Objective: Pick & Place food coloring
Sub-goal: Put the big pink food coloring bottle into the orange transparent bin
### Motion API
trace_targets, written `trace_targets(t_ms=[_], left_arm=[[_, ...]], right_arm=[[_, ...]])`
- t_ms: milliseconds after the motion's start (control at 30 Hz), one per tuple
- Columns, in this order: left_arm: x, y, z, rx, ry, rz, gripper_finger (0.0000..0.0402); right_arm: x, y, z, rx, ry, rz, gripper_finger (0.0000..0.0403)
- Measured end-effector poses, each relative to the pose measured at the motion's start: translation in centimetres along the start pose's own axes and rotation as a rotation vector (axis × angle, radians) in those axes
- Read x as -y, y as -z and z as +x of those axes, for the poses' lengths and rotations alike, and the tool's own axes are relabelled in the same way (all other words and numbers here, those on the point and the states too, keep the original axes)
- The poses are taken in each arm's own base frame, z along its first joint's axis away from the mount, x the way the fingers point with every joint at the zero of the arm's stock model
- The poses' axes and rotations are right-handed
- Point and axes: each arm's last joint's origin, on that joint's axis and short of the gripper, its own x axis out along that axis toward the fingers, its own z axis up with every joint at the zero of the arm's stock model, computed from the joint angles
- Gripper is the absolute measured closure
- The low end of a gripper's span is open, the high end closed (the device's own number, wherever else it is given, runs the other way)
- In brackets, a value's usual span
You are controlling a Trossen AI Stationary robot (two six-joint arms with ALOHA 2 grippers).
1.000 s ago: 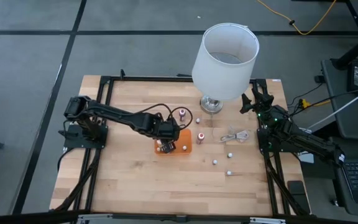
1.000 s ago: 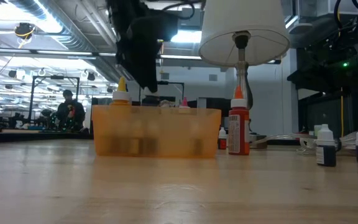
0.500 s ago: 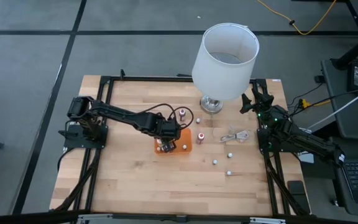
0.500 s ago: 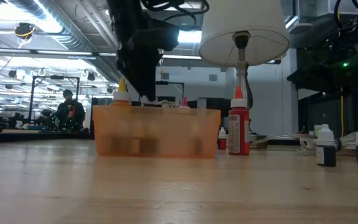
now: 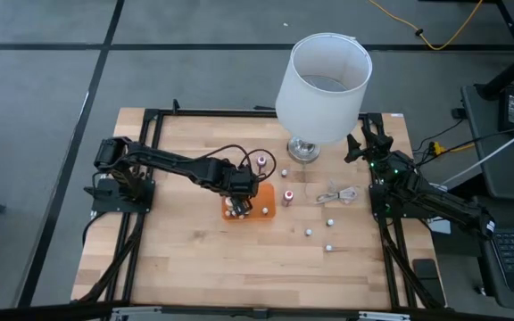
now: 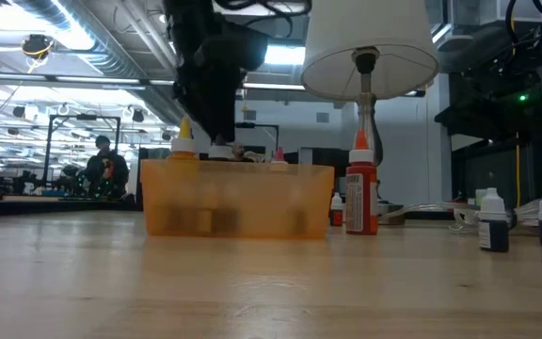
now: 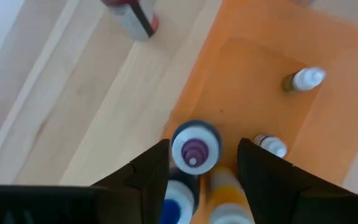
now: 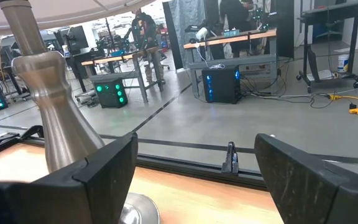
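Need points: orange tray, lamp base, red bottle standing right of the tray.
orange tray (image 6: 238, 200), low view, middle of its near wall.
lamp base (image 5: 303, 150), high view, the metal foot below the shade.
red bottle (image 6: 361, 201), low view, middle of its body.

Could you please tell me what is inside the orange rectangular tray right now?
The orange rectangular tray holds several small dropper bottles: a purple-capped one between the left gripper fingers, blue and yellow ones beside it, and several white-capped ones. The gripper hides anything beneath it.
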Motion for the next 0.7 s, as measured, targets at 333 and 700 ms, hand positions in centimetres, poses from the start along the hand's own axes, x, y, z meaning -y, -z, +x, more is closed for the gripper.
trace_targets(t_ms=[333,700], left_arm=[[-0.7,-1.3,-1.6,-0.01,-0.012,-0.011,0.0186],[-1.9,-4.0,-3.8,0.086,-0.005,-0.088,0.0158]], right_arm=[[0.0,0.0,0.0,0.0,0.0,0.0,0.0079],[0.0,0.0,0.0,0.0,0.0,0.0,0.0079]])
